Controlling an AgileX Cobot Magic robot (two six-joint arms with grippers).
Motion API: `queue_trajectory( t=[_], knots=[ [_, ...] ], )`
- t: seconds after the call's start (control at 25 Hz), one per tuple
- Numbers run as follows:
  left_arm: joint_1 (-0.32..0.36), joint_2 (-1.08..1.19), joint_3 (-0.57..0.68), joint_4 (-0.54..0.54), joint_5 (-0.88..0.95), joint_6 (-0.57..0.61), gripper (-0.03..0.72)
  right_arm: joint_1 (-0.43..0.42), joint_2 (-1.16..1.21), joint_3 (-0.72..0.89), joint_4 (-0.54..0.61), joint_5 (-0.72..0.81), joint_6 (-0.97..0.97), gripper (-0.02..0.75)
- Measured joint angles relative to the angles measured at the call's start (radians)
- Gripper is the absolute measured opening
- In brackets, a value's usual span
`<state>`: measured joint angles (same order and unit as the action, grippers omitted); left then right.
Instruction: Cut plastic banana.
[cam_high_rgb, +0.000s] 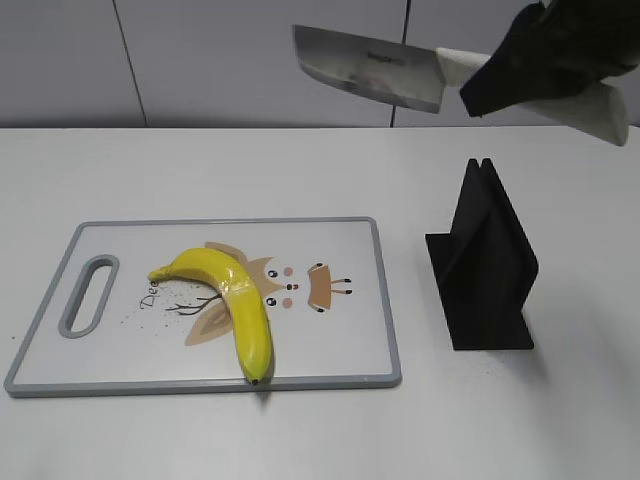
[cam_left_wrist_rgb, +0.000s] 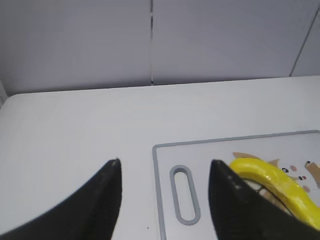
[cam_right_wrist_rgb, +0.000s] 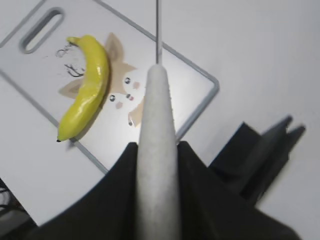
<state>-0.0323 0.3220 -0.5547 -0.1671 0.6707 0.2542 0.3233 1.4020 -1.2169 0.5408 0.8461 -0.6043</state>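
The plastic banana (cam_high_rgb: 232, 298) lies whole on a white cutting board (cam_high_rgb: 130, 350) with a grey rim and a deer print; it also shows in the left wrist view (cam_left_wrist_rgb: 280, 182) and the right wrist view (cam_right_wrist_rgb: 89, 85). My right gripper (cam_high_rgb: 535, 60) is shut on the pale handle of a cleaver knife (cam_high_rgb: 370, 68), holding it high above the table, right of the banana; the handle fills the right wrist view (cam_right_wrist_rgb: 157, 150). My left gripper (cam_left_wrist_rgb: 165, 172) is open and empty, held high and facing the board's left edge near the handle slot (cam_left_wrist_rgb: 184, 195).
A black knife stand (cam_high_rgb: 485, 265) sits on the white table right of the board, also seen in the right wrist view (cam_right_wrist_rgb: 260, 150). A grey panelled wall runs behind the table.
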Motion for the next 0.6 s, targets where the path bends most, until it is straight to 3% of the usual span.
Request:
queue_trajectory(
  t=[0.12,0.24,0.44,0.6],
  knots=[
    [-0.037,0.108,-0.036,-0.080,-0.030,0.116,0.555,0.000,0.006,0.000,0.101,-0.013,-0.279,0.191],
    [-0.081,0.224,-0.098,-0.161,-0.033,0.248,0.571,0.000,0.027,-0.001,0.128,-0.017,-0.474,0.191],
    [-0.137,0.441,-0.251,-0.245,0.022,0.500,0.579,0.000,0.091,-0.001,0.133,-0.020,-0.635,0.191],
    [-0.203,0.622,-0.399,-0.254,0.138,0.630,0.581,0.000,0.149,-0.002,0.147,0.003,-0.763,0.191]
  ],
)
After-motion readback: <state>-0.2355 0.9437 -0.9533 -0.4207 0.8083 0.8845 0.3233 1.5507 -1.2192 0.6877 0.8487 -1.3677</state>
